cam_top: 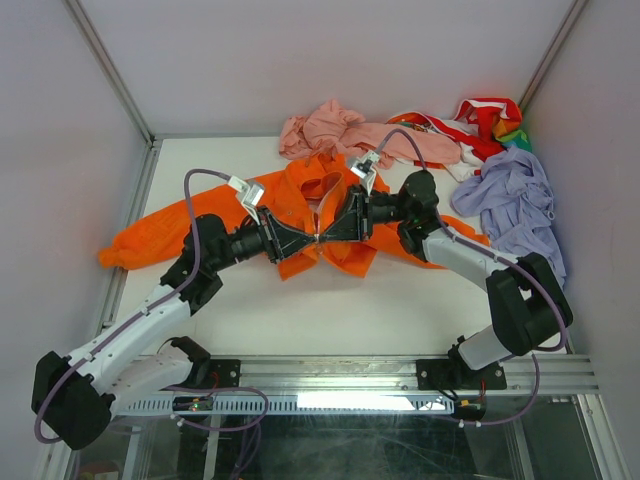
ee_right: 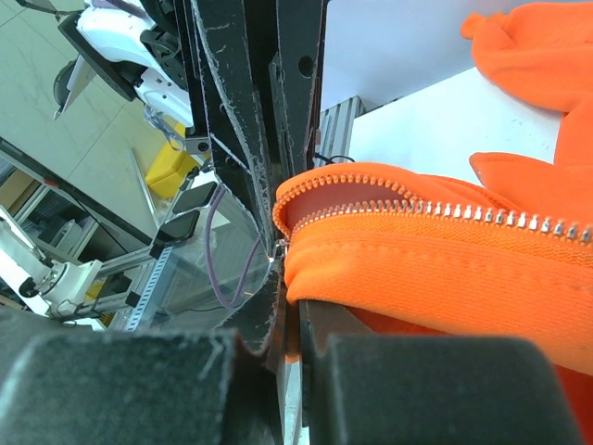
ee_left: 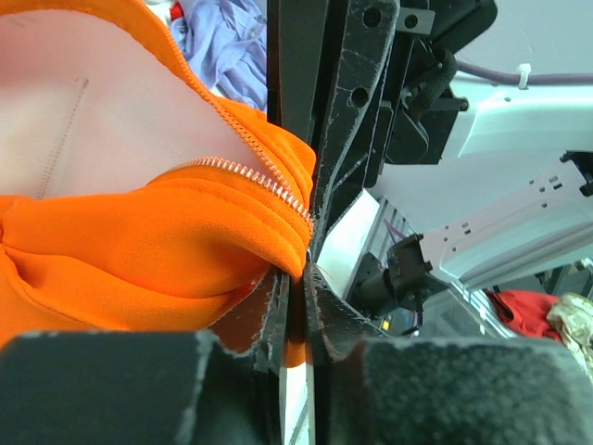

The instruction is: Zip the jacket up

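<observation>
The orange jacket (cam_top: 150,238) lies spread on the white table, its front open and the pale lining showing near the collar. My left gripper (cam_top: 311,238) and right gripper (cam_top: 326,235) meet tip to tip at the jacket's front zipper edges. In the left wrist view the left gripper (ee_left: 301,271) is shut on a fold of orange fabric (ee_left: 139,232) beside the zipper teeth (ee_left: 250,172). In the right wrist view the right gripper (ee_right: 289,278) is shut on the other front edge (ee_right: 445,269), just under its zipper teeth (ee_right: 445,211). The zipper slider is hidden.
A pale pink garment (cam_top: 340,128) lies behind the jacket. A red, white and multicoloured garment (cam_top: 482,118) sits at the back right, and a lilac garment (cam_top: 512,195) lies along the right wall. Enclosure walls close both sides. An aluminium rail (cam_top: 400,375) runs along the near edge.
</observation>
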{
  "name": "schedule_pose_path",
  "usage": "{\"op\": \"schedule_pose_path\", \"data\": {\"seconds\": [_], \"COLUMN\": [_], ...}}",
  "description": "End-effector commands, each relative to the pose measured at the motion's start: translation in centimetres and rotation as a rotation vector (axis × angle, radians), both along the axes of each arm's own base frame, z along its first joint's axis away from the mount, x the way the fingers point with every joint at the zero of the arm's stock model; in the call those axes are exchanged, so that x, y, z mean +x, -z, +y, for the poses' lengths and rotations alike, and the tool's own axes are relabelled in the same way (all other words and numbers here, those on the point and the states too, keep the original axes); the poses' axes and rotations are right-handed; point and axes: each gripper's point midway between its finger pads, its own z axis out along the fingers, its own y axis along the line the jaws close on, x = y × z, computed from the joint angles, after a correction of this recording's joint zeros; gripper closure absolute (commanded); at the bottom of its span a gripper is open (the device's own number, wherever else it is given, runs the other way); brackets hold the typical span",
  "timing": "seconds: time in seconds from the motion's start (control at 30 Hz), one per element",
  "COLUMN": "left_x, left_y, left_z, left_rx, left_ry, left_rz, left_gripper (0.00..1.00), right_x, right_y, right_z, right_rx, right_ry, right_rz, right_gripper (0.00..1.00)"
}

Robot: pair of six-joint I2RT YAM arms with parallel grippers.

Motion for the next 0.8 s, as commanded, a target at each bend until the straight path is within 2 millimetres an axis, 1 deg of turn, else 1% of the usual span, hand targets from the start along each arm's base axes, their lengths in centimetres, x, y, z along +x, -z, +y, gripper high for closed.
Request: {"op": "schedule_pose_path", "data": {"seconds": [0.0, 0.1, 0.23, 0.33, 0.43, 0.5, 0.53, 0.63, 0.7, 0.77], "left_x": [-1.2, -0.7, -0.3, -0.1, 0.3, 0.5, 0.6, 0.8, 0.6, 0.0], "left_y": [-0.7, -1.8, -2.2, -2.5, -2.6, -2.7, -2.5, -1.6, -0.8, 0.0], "left_z": [0.4, 0.6, 0.6, 0.8, 1.0, 1.0, 1.0, 0.8, 0.4, -0.2], "left_rx": [-0.043, -0.100, -0.147, -0.184, -0.192, -0.192, -0.187, -0.152, -0.104, -0.041], "left_ry": [-0.007, -0.047, -0.064, -0.087, -0.111, -0.117, -0.122, -0.122, -0.085, -0.026], "left_rz": [0.038, 0.041, 0.069, 0.073, 0.071, 0.071, 0.079, 0.105, 0.126, 0.154], "left_gripper": [0.88, 0.83, 0.78, 0.77, 0.79, 0.83, 0.86, 1.00, 1.00, 1.00], "right_x": [1.9, 1.3, 0.8, 0.5, 0.1, 0.0, 0.0, 0.0, 0.2, 0.9], "right_y": [-3.7, -3.3, -3.0, -2.6, -2.4, -2.3, -2.3, -2.3, -2.6, -3.2], "right_z": [0.4, 0.4, 0.5, 0.5, 0.5, 0.6, 0.6, 0.6, 0.6, 0.6], "right_rx": [0.114, 0.109, 0.111, 0.106, 0.105, 0.105, 0.105, 0.106, 0.111, 0.122], "right_ry": [0.115, 0.106, 0.106, 0.103, 0.097, 0.092, 0.090, 0.083, 0.085, 0.104], "right_rz": [-0.123, -0.112, -0.100, -0.088, -0.083, -0.079, -0.078, -0.081, -0.091, -0.102], "right_gripper": [1.00, 1.00, 1.00, 1.00, 1.00, 1.00, 1.00, 1.00, 1.00, 1.00]}}
